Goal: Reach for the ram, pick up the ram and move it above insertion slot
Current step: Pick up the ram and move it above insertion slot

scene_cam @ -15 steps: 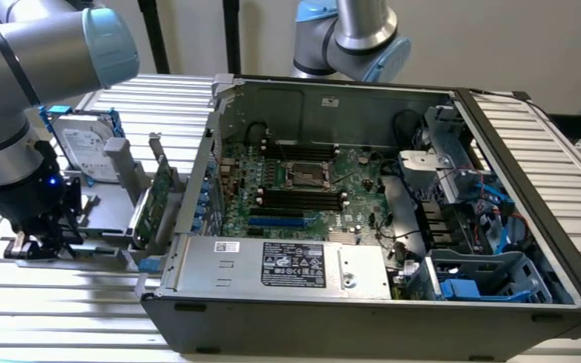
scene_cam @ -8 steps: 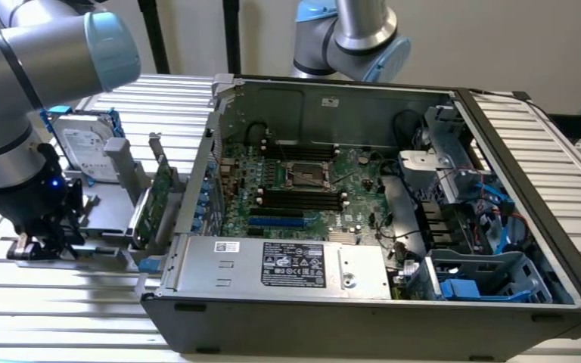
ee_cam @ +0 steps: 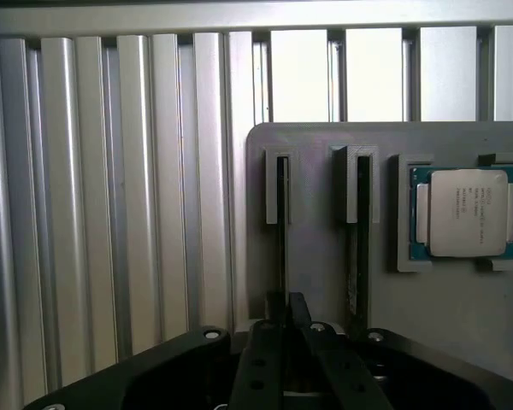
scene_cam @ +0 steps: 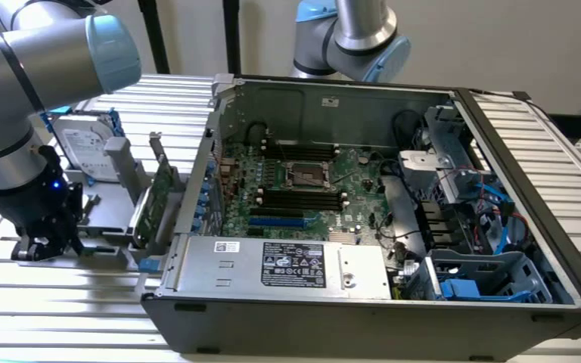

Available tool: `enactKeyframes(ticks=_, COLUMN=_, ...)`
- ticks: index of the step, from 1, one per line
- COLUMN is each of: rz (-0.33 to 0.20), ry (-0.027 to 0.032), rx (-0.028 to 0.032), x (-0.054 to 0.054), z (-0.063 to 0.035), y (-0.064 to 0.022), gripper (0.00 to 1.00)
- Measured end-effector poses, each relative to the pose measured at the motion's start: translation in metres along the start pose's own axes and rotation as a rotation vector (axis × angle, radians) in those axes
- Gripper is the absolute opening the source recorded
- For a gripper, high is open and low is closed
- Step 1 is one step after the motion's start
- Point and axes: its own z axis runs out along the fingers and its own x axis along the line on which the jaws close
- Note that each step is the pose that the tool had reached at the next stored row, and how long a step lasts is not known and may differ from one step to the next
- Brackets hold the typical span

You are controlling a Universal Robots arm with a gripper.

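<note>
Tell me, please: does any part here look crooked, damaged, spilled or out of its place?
Nothing stands out. The memory stick by the gripper and the second stick stand straight in the grey holder. The processor lies flat in its pocket. The open computer case sits level on the table.

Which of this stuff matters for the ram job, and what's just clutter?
Job:
- ram, in the grey holder
- insertion slot on the motherboard
- tool, down at the ram

Lying about:
- processor chip
- hard drive
- expansion card
- power supply
</note>
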Motion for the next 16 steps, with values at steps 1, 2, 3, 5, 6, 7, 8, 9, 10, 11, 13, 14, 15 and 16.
enactKeyframes(ticks=1, rz=0.000, ry=-0.0001, rx=0.0001, x=0.0000, z=0.0001, y=0.0000, gripper=0.16)
enactKeyframes(ticks=2, rz=0.000, ry=0.0000, rx=0.0001, x=0.0000, z=0.0000, y=0.0000, gripper=0.13)
enactKeyframes(ticks=3, rz=0.000, ry=-0.0001, rx=0.0001, x=0.0000, z=0.0001, y=0.0000, gripper=0.13)
enactKeyframes(ticks=5, rz=0.000, ry=-0.0001, rx=0.0001, x=0.0000, z=0.0001, y=0.0000, gripper=0.13)
enactKeyframes(ticks=6, rz=0.000, ry=-0.0001, rx=0.0001, x=0.0000, z=0.0001, y=0.0000, gripper=0.13)
enactKeyframes(ticks=7, rz=0.000, ry=-0.0001, rx=0.0001, x=0.0000, z=0.0001, y=0.0000, gripper=0.13)
enactKeyframes(ticks=8, rz=0.000, ry=-0.0001, rx=0.0001, x=0.0000, z=0.0001, y=0.0000, gripper=0.13)
enactKeyframes(ticks=9, rz=0.000, ry=-0.0002, rx=0.0002, x=0.0000, z=0.0000, y=0.0000, gripper=0.13)
enactKeyframes(ticks=10, rz=0.000, ry=-0.0003, rx=0.0003, x=0.0000, z=0.0000, y=0.0000, gripper=0.13)
enactKeyframes(ticks=11, rz=0.000, ry=-0.0004, rx=0.0003, x=-0.0001, z=-0.0002, y=0.0000, gripper=0.13)
enactKeyframes(ticks=13, rz=0.000, ry=-0.0001, rx=0.0001, x=0.0000, z=-0.0010, y=0.0000, gripper=0.13)
enactKeyframes(ticks=14, rz=0.000, ry=0.0000, rx=0.0000, x=0.0000, z=-0.0015, y=0.0000, gripper=0.13)
enactKeyframes(ticks=15, rz=0.000, ry=-0.0001, rx=0.0001, x=0.0000, z=-0.0021, y=0.0001, gripper=0.13)
enactKeyframes(ticks=16, rz=0.000, ry=-0.0002, rx=0.0001, x=0.0000, z=-0.0027, y=0.0001, gripper=0.13)
